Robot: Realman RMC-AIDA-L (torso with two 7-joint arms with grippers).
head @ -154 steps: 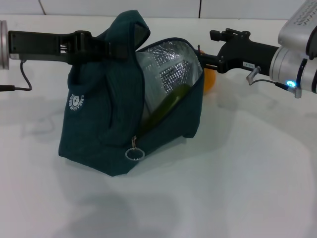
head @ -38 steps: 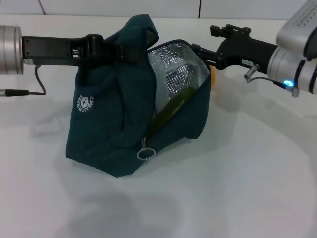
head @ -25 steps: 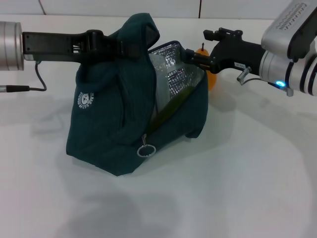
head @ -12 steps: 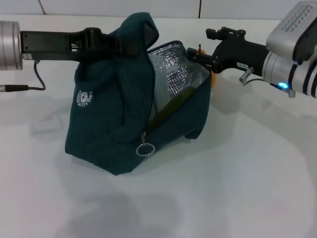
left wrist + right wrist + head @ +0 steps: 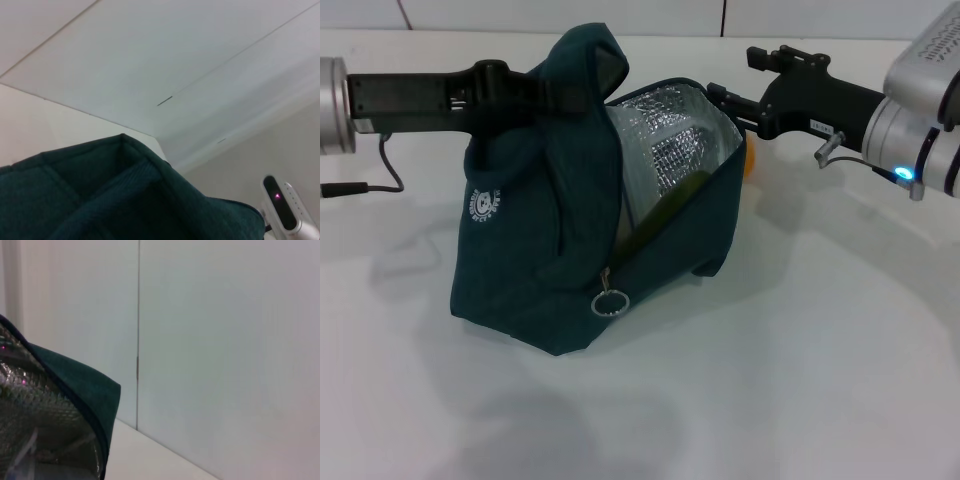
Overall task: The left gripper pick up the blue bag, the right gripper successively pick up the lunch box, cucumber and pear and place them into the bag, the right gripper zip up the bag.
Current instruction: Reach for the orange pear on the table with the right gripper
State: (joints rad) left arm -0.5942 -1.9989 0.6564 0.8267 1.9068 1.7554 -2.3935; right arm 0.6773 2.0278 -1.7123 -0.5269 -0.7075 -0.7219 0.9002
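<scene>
The blue bag stands on the white table, and its fabric also shows in the left wrist view. My left gripper is shut on a handle loop at the top and holds that side up. The mouth gapes toward the right, showing the silver lining. Inside, the dark green cucumber leans along the zipper edge, next to the pale clear wall of the lunch box. My right gripper hovers at the far upper rim of the opening. Only an orange sliver of the pear shows, just below that gripper and behind the rim.
The zipper's metal ring pull hangs at the front lower end of the opening. A black cable hangs from the left arm. A white wall rises behind the table's back edge.
The left arm and the bag top have shifted a little to the left. The right gripper has risen slightly, and less of the pear shows.
</scene>
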